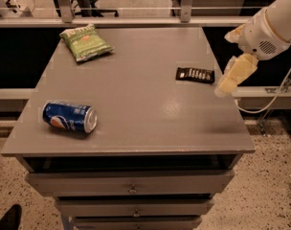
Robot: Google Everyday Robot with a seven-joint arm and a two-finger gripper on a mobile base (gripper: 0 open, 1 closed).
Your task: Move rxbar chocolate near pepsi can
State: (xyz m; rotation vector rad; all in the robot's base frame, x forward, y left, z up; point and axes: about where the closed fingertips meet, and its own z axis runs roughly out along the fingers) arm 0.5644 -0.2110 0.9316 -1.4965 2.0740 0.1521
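Writing: the rxbar chocolate (195, 74) has a row of white letters I cannot read; the pepsi can (70, 116) shows its round logo.
Bar: flat near the table's (150, 128) right edge, long axis left to right.
Can: on its side at front left, silver top facing right, well apart from the bar.
Room: bare grey top between them; green chip bag (85, 42) back left.
My gripper (225, 86): over the right edge, just beside the bar; spread or pressed together, I cannot tell.
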